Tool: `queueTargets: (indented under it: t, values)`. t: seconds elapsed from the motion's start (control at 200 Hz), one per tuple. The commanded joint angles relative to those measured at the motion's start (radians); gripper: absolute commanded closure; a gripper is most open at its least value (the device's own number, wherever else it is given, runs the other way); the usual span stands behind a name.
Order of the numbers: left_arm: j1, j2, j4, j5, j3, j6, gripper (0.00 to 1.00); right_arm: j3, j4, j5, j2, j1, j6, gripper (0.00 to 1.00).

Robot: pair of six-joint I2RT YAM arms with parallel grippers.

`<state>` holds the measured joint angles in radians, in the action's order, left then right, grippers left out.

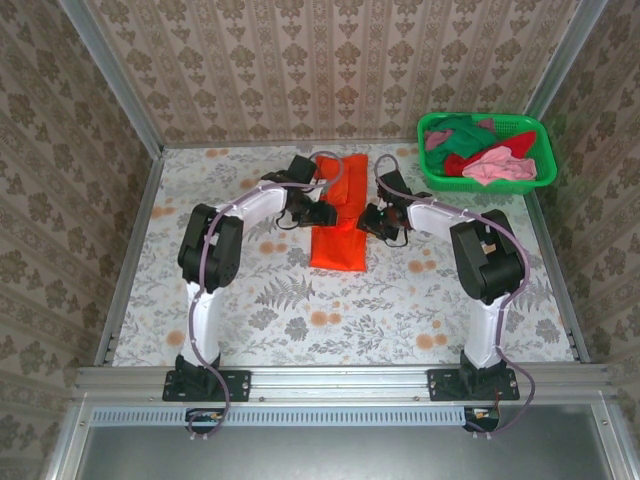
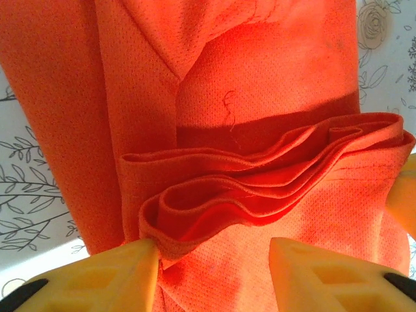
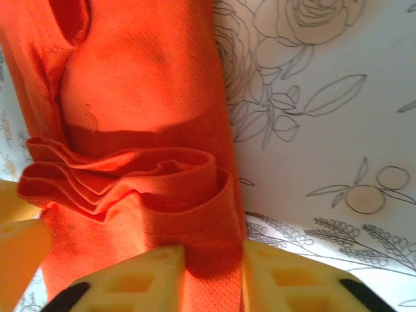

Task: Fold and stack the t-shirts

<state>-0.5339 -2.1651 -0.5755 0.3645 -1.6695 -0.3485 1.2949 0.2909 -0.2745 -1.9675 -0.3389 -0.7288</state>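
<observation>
A bright orange t-shirt (image 1: 338, 235) lies in the middle of the table, folded into a long strip with a bunched fold across its middle. My left gripper (image 1: 322, 212) is at its left edge. In the left wrist view the yellow fingers (image 2: 123, 276) stand apart over the orange cloth (image 2: 260, 97), one touching the rolled hem, and the left gripper (image 2: 214, 273) is open. My right gripper (image 1: 372, 222) is at the right edge. In the right wrist view the right gripper (image 3: 213, 273) is pinched on the shirt's edge (image 3: 143, 84).
A green mesh basket (image 1: 530, 122) stands at the back right, holding pink (image 1: 500, 165), red (image 1: 458, 163) and dark green (image 1: 462, 128) shirts. Patterned walls close the table on three sides. Floral tabletop (image 1: 330, 310) lies bare in front of the orange shirt.
</observation>
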Motion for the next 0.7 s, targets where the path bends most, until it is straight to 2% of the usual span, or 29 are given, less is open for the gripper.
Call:
queueTargets:
  t: [0.0, 0.135, 0.175, 0.22, 0.285, 0.505, 0.695]
  values:
    - [-0.011, -0.014, -0.038, -0.01, -0.041, -0.018, 0.54, 0.035, 0.0, -0.048, -0.027, -0.002, 0.005, 0.77]
    - [-0.012, -0.02, -0.045, -0.02, -0.048, -0.017, 0.66, 0.046, -0.013, -0.069, -0.043, -0.002, 0.002, 0.86]
    - [-0.012, -0.018, -0.044, -0.022, -0.046, -0.016, 0.7, 0.048, -0.016, -0.071, -0.046, -0.002, 0.0, 0.93]
    - [-0.011, -0.018, -0.04, -0.02, -0.041, -0.015, 0.81, 0.049, -0.019, -0.075, -0.048, -0.001, 0.002, 1.0]
    - [-0.011, -0.014, -0.035, -0.017, -0.035, -0.013, 1.0, 0.048, -0.025, -0.082, -0.044, -0.001, 0.006, 1.0]
    - [0.007, 0.114, 0.026, -0.036, 0.052, -0.05, 1.0, -0.078, -0.181, -0.126, 0.077, -0.001, 0.053, 1.0]
    - [0.018, 0.185, 0.016, -0.074, 0.086, -0.047, 1.0, -0.062, -0.226, -0.16, 0.081, -0.002, 0.076, 1.0]
